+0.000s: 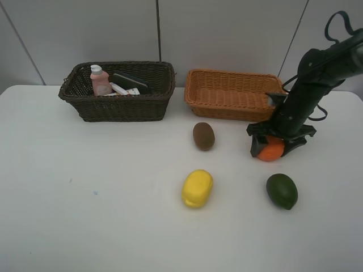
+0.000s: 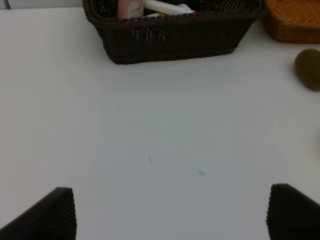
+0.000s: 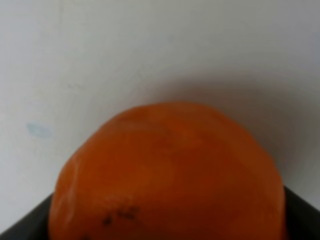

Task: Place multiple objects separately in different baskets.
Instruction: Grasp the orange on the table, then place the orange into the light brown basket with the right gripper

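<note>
On the bench (image 1: 85, 198), just in front of the right end of the orange-tan basket (image 1: 227, 109): orange (image 1: 271, 150), one, resting on the white surface; right claw (image 1: 276, 146) set down over it from above, closed on the fruit, with dark fingers (image 3: 25, 222) lying against both of its flanks in the right wrist view.

Loose fruit on the same surface: kiwi (image 1: 203, 136), brown, left of the orange and near the front wall of the orange-tan basket; avocado (image 1: 282, 191), dark green, nearer the camera than the orange and apart from it; lemon (image 1: 197, 188), yellow, left of the avocado and nearer the camera than the kiwi.

Dark brown basket (image 1: 122, 107), deeper, at the far left, beside the orange-tan one but not touching it; contents: pink bottle (image 1: 100, 81) with white cap, upright at the left end; white-and-red marker (image 1: 122, 89) lying beside it; dark green eraser block (image 1: 131, 82) leaning at the back.

Left claw (image 2: 170, 212): open, fingers (image 2: 52, 215) spread wide above bare bench in front of the dark basket, holding nothing.
</note>
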Motion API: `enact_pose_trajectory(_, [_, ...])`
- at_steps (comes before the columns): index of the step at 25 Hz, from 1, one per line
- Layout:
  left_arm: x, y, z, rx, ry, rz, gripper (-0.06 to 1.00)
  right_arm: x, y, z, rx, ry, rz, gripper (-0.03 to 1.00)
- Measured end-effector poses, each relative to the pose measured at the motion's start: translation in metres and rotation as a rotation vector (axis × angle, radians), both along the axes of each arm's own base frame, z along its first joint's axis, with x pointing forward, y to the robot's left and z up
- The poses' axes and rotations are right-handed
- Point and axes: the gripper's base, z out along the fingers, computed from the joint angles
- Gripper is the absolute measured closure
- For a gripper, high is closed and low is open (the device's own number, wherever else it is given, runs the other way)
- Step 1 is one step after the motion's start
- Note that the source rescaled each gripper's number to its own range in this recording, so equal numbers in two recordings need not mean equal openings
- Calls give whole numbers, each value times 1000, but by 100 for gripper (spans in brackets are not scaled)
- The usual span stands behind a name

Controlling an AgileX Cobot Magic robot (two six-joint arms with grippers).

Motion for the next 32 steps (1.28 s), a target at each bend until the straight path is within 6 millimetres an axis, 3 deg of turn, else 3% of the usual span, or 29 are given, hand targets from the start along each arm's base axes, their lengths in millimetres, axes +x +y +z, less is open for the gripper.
enact_pose_trajectory(8, [0, 0, 0, 0, 0, 0, -6, -1, -3, 10, -28, -6, 42, 45])
enact_pose_trajectory(14, [0, 0, 0, 0, 0, 0, -6, 26, 2, 73, -12, -96, 62, 45])
enact_pose_trajectory(17, [0, 0, 0, 0, 0, 0, -6, 48, 6, 108, 4, -208, 57, 45])
enact_pose_trajectory(20, [0, 0, 0, 0, 0, 0, -6, 73, 10, 129, 19, -321, 48, 45])
enact_pose_trajectory(23, [0, 0, 0, 0, 0, 0, -6, 103, 13, 123, 13, -370, 52, 45])
enact_pose_trajectory(26, [0, 0, 0, 0, 0, 0, -6, 130, 14, 94, -27, -369, 68, 45])
enact_pose_trajectory(29, [0, 0, 0, 0, 0, 0, -6, 144, 12, 75, -79, -363, 61, 45])
enact_pose_trajectory(31, [0, 0, 0, 0, 0, 0, -6, 147, 9, 69, -102, -363, 21, 19])
enact_pose_trajectory(32, [0, 0, 0, 0, 0, 0, -6, 148, 9, 68, -105, -362, 7, 12])
